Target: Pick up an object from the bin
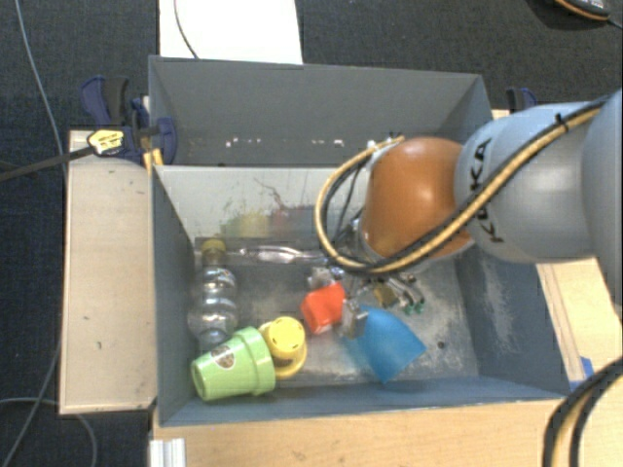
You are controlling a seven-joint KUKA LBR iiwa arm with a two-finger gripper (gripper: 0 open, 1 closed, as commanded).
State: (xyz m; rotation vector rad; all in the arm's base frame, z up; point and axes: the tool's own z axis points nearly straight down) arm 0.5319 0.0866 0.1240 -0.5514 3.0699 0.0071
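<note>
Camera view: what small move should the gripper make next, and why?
Probably shift slightly toward the orange-red block, then lower: the gripper hangs just beside it, with the blue cup close on its other side, so a centred descent looks safer.

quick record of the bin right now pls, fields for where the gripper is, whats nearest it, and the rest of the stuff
gripper position: gripper low over the bin's middle, under the arm's orange cover
grasp: cannot tell
nearest things: orange-red block beside it toward the view's left; blue cup on its side just in front
left wall: clear plastic bottle lying along it
front left corner: green cup on its side, yellow round thing against it
container: grey metal bin
</note>
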